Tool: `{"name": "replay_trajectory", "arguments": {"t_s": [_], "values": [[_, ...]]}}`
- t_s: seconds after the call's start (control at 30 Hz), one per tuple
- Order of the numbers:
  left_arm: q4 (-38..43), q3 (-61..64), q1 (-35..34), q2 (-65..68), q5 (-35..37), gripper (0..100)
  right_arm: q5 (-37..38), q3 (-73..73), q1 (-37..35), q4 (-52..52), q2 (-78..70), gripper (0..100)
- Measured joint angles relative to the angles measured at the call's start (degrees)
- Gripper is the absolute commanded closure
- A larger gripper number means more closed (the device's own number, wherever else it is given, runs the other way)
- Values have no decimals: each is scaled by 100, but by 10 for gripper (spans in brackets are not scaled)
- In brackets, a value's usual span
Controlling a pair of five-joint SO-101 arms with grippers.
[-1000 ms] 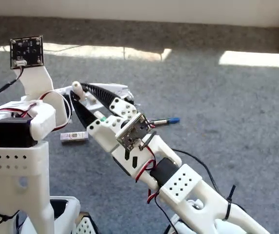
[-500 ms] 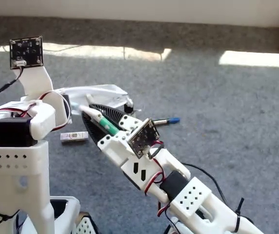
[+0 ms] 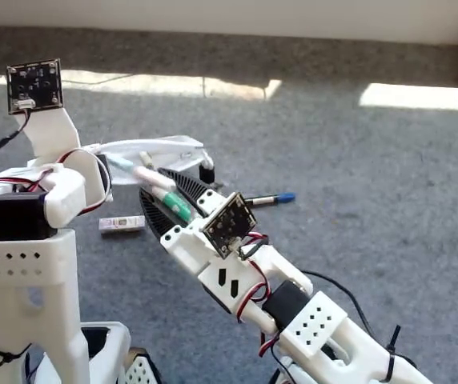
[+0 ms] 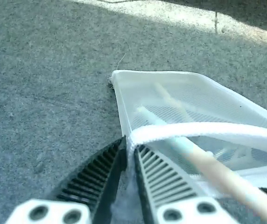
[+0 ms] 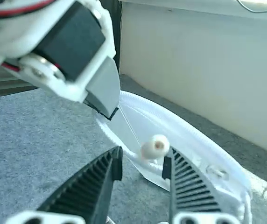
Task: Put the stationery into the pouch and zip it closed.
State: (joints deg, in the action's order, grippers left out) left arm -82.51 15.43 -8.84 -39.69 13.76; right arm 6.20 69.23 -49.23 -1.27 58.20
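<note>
A white mesh pouch hangs off the carpet, and my left gripper is shut on its corded rim. Its mesh body spreads open beyond the fingers. A white pen lies between the black fingers of my right gripper, which is open. The pen's teal tip reaches into the pouch mouth. A thin beige stick lies inside the mesh. A round white end shows at my right fingertips, with the pouch just beyond.
A blue-capped pen lies on the grey carpet to the right of the arms. A small white stationery piece rests near the left arm's base. A pale wall runs along the far side.
My right gripper has drawn back from the pouch toward the near side. The pouch mouth now shows more fully.
</note>
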Motion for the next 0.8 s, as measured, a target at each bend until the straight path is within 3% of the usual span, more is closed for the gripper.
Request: {"name": "replay_trajectory", "arguments": {"t_s": [0.6,0.8], "values": [[0,9,-35,0,9,993,0,-176,-18,2233,1749,853],[0,9,-624,0,9,993,0,-176,-18,2620,1855,853]]}}
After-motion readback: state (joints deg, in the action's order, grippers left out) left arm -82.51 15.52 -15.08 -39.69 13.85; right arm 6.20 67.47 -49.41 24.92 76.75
